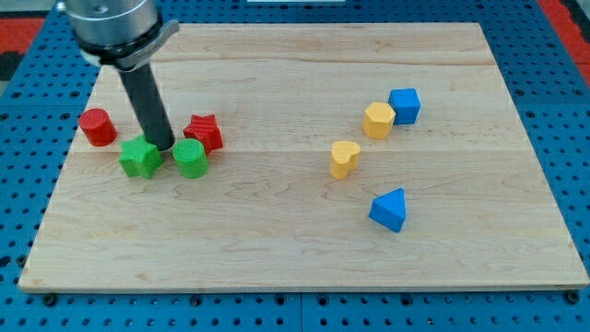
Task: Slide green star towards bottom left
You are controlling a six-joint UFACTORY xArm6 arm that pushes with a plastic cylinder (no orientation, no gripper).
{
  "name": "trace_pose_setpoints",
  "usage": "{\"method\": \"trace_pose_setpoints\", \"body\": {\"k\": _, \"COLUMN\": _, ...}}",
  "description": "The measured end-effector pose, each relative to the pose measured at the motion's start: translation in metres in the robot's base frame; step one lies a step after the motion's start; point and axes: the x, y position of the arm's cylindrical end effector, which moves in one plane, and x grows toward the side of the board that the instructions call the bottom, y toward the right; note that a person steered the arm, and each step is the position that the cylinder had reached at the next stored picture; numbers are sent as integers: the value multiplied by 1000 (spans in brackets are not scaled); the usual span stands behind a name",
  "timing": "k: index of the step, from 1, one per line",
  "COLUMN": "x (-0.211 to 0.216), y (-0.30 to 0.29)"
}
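Note:
The green star lies on the wooden board at the view's left. My tip stands just to the upper right of the star, touching or nearly touching it, between the star and the green cylinder. The red star sits right of the rod, just above the green cylinder. The red cylinder sits to the upper left of the green star.
At the view's right are a yellow hexagonal block, a blue cube, a yellow heart-shaped block and a blue triangular block. The board's left edge runs close to the red cylinder.

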Motion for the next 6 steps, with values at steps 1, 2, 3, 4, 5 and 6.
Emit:
{"method": "trace_pose_setpoints", "body": {"k": 1, "x": 10, "y": -13}}
{"method": "trace_pose_setpoints", "body": {"k": 2, "x": -24, "y": -13}}
{"method": "trace_pose_setpoints", "body": {"k": 3, "x": -38, "y": -19}}
{"method": "trace_pose_setpoints", "body": {"k": 4, "x": -3, "y": -25}}
{"method": "trace_pose_setpoints", "body": {"k": 5, "x": 44, "y": -28}}
{"method": "trace_pose_setpoints", "body": {"k": 6, "x": 67, "y": -29}}
